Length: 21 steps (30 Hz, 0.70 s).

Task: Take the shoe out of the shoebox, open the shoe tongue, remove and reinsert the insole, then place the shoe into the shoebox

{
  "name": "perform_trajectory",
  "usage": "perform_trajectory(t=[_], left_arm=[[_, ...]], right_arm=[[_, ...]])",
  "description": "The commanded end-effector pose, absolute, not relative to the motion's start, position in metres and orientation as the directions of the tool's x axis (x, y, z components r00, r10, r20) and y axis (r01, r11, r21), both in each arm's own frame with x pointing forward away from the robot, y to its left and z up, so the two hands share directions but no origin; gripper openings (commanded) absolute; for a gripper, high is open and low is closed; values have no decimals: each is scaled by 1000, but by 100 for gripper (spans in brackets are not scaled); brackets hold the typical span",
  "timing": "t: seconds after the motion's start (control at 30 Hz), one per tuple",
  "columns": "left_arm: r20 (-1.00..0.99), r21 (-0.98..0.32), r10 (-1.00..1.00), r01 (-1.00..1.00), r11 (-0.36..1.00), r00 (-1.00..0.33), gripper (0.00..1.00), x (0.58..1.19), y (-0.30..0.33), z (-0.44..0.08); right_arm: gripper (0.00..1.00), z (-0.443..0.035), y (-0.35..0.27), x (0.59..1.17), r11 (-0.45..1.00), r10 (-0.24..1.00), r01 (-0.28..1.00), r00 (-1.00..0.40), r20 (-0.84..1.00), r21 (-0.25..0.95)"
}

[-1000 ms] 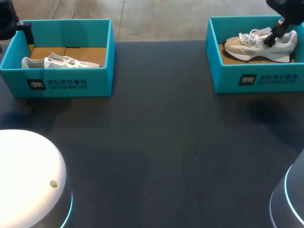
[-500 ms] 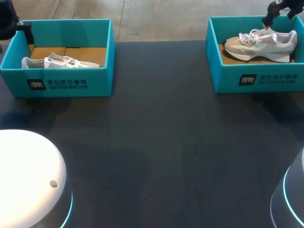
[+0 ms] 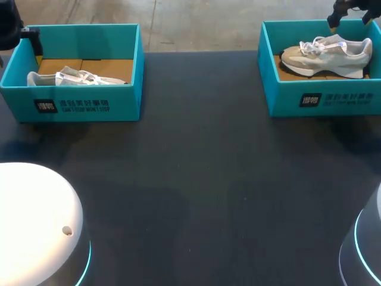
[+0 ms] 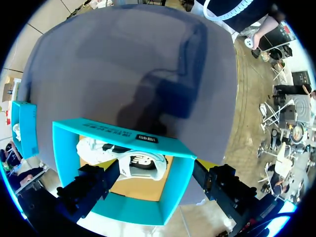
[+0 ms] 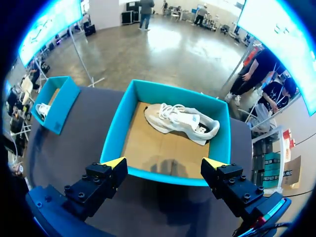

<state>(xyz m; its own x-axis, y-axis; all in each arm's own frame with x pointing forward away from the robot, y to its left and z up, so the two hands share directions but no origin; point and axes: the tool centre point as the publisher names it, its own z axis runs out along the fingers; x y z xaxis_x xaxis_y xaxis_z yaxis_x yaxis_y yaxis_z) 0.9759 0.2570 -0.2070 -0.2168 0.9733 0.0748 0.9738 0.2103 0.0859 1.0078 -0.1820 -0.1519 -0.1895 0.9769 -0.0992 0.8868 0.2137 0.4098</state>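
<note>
Two teal shoeboxes stand on the dark table. The right shoebox (image 3: 321, 98) holds a beige-and-white shoe (image 3: 326, 55) with loose laces. My right gripper (image 3: 343, 12) hangs above the box's near side, apart from the shoe. In the right wrist view this gripper (image 5: 164, 165) is open and empty, high over the box (image 5: 116, 128) and its shoe (image 5: 180, 121). The left shoebox (image 3: 77, 104) holds a white shoe (image 3: 74, 77). My left gripper (image 4: 155, 182) stands open above that box (image 4: 128, 210), with the shoe (image 4: 123, 158) below it and nothing between the fingers.
The wide dark tabletop (image 3: 196, 179) stretches between the boxes and toward the front. My arms' white bases show at the front left (image 3: 36, 226) and front right (image 3: 366, 250). The left arm (image 3: 12, 27) sits at the back left corner.
My right gripper has moved at about the same height, high above the right box, empty. The shoe stays in the box. The left arm has not moved.
</note>
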Motion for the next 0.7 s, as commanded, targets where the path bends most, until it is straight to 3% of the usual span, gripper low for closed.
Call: perform_trajectory(t=[0.03, 0.07, 0.1, 0.13, 0.33, 0.7], left_arm=[[76, 87, 973, 974, 210, -216, 100, 975, 257, -207], [76, 87, 973, 974, 210, -216, 100, 975, 257, -207], [76, 87, 973, 974, 210, -216, 100, 975, 257, -207], [76, 87, 973, 974, 210, -216, 100, 975, 257, -207], [76, 87, 973, 974, 210, -216, 100, 975, 257, -207], [76, 87, 973, 974, 210, -216, 100, 975, 257, -207]], right_arm=[[100, -152, -182, 1007, 213, 977, 886, -189, -99, 412], [100, -152, -182, 1007, 213, 977, 886, -189, -99, 412], [100, -159, -190, 1012, 74, 997, 911, -58, -54, 406], [100, -161, -193, 1015, 37, 998, 912, -10, -69, 409], [100, -170, -206, 1035, -126, 985, 914, 162, -63, 386], [100, -193, -238, 1077, -275, 955, 912, 297, -27, 303]])
